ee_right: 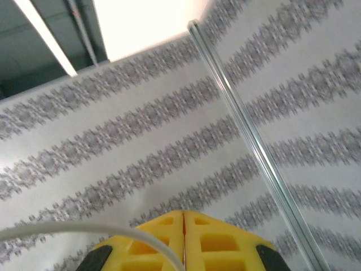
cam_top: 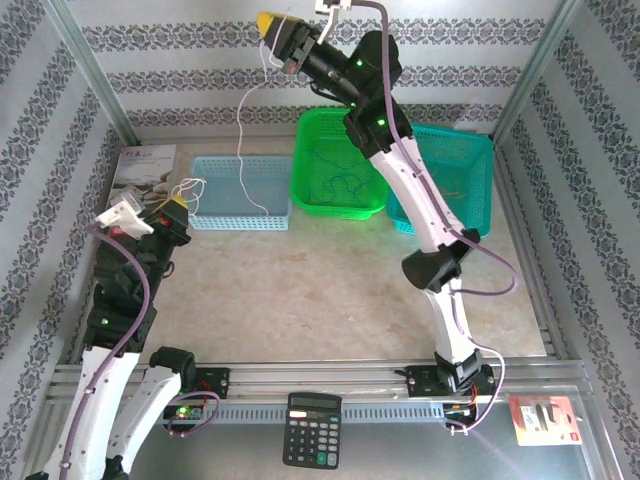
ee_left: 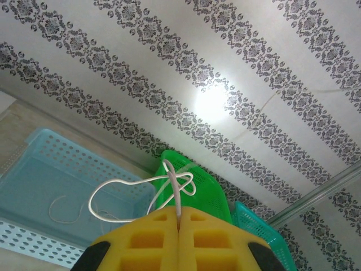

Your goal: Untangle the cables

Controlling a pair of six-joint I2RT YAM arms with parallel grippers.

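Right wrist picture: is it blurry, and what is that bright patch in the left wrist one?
Right wrist view: the wall pattern is blurred, and the top is washed out to plain white by strong light. Left wrist view: pattern sharp; the bright patch is glare on the wall. Top external view: evenly lit, crisp.
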